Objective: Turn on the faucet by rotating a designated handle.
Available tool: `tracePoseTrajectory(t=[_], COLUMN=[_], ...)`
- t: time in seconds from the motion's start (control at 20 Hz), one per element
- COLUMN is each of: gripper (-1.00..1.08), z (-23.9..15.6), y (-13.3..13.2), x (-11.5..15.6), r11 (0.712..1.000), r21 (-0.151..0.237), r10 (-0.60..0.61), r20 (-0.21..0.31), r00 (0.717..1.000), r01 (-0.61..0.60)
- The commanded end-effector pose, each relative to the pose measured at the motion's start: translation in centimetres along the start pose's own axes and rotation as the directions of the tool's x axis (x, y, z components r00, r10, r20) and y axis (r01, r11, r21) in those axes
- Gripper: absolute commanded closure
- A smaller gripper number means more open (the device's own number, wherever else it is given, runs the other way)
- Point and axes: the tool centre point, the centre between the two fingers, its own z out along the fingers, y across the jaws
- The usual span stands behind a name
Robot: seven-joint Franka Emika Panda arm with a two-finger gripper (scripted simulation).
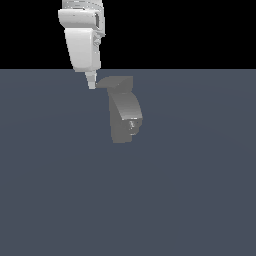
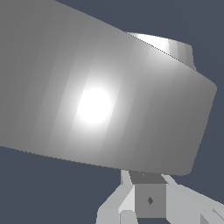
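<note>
Backdrop: flat slate-blue counter [image 1: 200,200] running up to a black void; I see nothing else on it.
Faucet: matte grey blocky faucet [image 1: 124,117] stands on the counter near the middle of the exterior view, its upright body carrying a short thick spout that curls downward toward the camera.
Handle: thin flat handle [image 1: 114,81] sits on the faucet's top and juts toward the exterior view's left, tapering to its free end. In the wrist view a broad grey slab with a bright highlight, which I take for the handle [image 2: 100,96], fills most of the picture.
Pincer: white pincer [image 1: 91,83] hangs tip-down from the arm, right at the handle's free end and level with it; whether it touches I cannot tell.
Pincer state: fingertips read as one narrow point, yet I cannot tell whether they are together or apart.
Why there: I judge the tip sits beside the lever's far end because a sideways push there gives the most leverage.
</note>
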Motion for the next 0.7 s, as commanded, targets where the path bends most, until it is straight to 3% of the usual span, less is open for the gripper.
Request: tracePoseTrajectory(t=[0.0,0.3,0.65], gripper=[1.08,1.08,1.08], z=[0.0,0.0,0.0], y=[0.7,1.5,1.8], x=[1.1,1.2,5.5], r11=[1.0,1.0,1.0], r21=[-0.002,-0.002,-0.002], r10=[0.009,0.0,0.003], r20=[-0.002,-0.001,-0.001], r00=[1.0,1.0,1.0], r01=[-0.009,0.0,-0.003])
